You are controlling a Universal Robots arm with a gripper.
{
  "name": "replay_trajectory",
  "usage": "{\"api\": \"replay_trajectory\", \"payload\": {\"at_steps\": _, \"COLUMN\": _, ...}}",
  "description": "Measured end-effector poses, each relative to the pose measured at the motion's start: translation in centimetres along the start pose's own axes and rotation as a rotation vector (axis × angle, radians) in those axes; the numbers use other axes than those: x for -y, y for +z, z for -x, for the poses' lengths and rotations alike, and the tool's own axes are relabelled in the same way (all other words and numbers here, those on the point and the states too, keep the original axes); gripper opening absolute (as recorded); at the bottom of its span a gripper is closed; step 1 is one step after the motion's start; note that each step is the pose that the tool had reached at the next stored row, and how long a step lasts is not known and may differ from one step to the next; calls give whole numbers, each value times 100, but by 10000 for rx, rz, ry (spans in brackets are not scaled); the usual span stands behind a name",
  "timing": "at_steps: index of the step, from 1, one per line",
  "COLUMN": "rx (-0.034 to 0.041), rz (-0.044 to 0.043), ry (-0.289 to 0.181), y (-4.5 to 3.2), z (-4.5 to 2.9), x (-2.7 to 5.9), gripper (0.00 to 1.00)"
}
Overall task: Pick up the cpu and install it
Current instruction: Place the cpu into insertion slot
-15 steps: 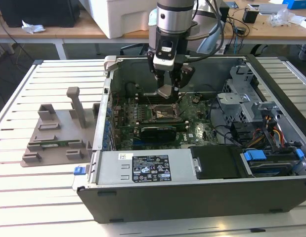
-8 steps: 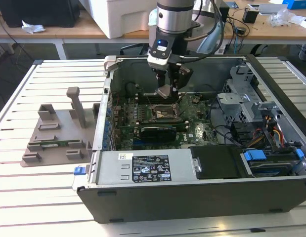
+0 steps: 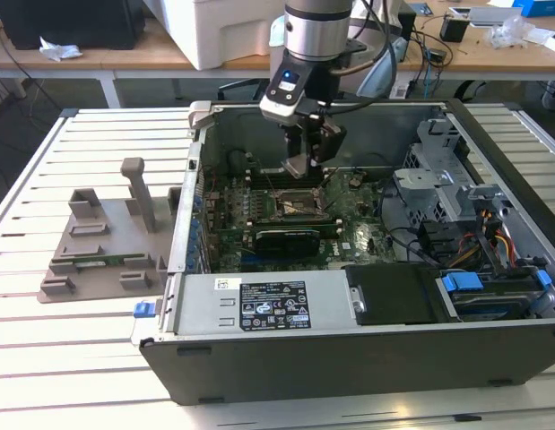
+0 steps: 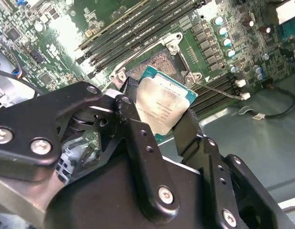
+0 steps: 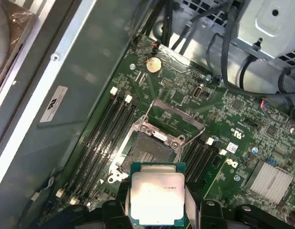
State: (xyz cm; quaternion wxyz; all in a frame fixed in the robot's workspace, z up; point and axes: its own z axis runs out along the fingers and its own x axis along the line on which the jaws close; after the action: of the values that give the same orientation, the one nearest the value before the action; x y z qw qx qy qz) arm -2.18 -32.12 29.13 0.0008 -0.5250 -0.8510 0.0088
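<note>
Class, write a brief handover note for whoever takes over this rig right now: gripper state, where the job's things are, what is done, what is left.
Gripper: the black two-finger gripper is shut on the small flat square cpu with silver metal top and thin green rim.
Where: the cpu hangs over the green motherboard inside the open dark computer case, close to the black square socket, whose metal bracket is swung open.
Done: the cpu is picked up and inside the case.
Left: it is not yet seated in the socket.

bright even light; glare on cpu (image 5: 157, 198) lid; case (image 3: 349, 358) interior shadowed
</note>
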Motion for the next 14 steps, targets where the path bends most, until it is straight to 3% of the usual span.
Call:
{"api": "replay_trajectory", "payload": {"at_steps": 11, "rx": -16, "rz": -15, "ry": 1539, "y": 0, "z": 0, "x": 0, "gripper": 55}}
{"api": "replay_trajectory", "payload": {"at_steps": 14, "rx": -20, "rz": -30, "ry": 2555, "y": 0, "z": 0, "x": 0, "gripper": 55}}
